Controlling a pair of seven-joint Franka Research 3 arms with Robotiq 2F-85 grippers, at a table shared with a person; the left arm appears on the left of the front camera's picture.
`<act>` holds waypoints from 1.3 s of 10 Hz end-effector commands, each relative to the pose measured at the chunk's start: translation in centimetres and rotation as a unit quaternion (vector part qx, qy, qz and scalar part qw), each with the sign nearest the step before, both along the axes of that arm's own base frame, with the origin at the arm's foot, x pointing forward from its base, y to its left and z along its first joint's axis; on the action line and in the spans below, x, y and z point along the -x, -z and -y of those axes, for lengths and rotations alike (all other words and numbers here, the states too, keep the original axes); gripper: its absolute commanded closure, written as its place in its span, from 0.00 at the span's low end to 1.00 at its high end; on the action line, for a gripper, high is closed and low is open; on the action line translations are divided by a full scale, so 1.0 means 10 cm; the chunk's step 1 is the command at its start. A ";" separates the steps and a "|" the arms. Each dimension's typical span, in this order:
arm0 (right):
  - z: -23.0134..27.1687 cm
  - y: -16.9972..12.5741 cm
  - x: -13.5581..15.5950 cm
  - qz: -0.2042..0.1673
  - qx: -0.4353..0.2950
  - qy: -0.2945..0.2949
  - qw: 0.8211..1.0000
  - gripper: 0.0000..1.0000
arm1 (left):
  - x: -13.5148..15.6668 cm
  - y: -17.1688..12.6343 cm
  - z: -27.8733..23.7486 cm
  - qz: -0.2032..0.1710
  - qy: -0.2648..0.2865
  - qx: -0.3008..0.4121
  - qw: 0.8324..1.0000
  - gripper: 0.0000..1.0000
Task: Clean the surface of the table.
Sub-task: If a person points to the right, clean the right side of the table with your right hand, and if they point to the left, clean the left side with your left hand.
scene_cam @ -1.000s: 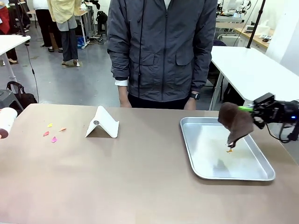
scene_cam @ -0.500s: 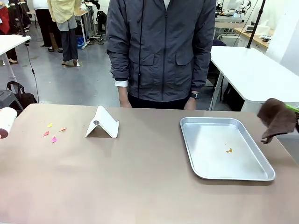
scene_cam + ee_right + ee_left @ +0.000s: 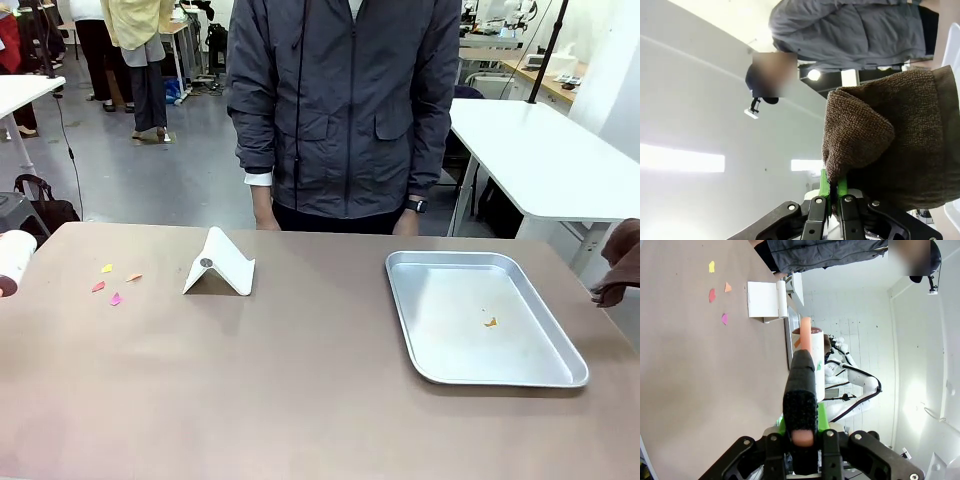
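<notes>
Brown-tan and matte, the table [image 3: 300, 400] lay between the robot and a person in a grey jacket [image 3: 345, 100] at its far edge, with coloured paper scraps [image 3: 113, 285] near its left end and a metal tray [image 3: 440, 330] at its right. The right gripper [image 3: 833, 187] was clamped on a brown cloth [image 3: 890, 150] by the table's right edge; the left gripper [image 3: 801, 420] pinched a black, peach-tipped tool [image 3: 801, 385].

Left of the right claw [image 3: 833, 186] in its wrist view, a pale wall or ceiling [image 3: 700, 100] with two bright strip lights [image 3: 680, 163]; beyond the claw, the person in the grey jacket.
</notes>
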State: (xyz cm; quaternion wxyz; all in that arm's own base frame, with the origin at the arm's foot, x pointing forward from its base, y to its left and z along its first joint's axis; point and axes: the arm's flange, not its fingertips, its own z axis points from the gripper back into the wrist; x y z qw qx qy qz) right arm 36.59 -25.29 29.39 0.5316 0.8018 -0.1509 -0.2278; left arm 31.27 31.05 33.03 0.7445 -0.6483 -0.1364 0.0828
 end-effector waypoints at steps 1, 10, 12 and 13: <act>-0.01 -0.04 0.01 0.002 0.004 -0.008 1.000 0.94 | 0.03 -0.03 0.01 0.010 0.005 0.005 1.000 1.00; -0.82 -0.39 -0.23 -0.009 0.220 -0.011 0.975 0.94 | 0.03 -0.03 0.01 0.010 0.005 0.005 1.000 1.00; -1.17 -0.45 -0.33 -0.022 0.286 -0.012 0.958 0.94 | 0.03 -0.03 0.01 0.010 0.005 0.005 1.000 1.00; -1.33 -0.48 -0.35 -0.026 0.323 -0.008 0.946 0.94 | 0.03 -0.03 0.01 0.010 0.005 0.005 1.000 1.00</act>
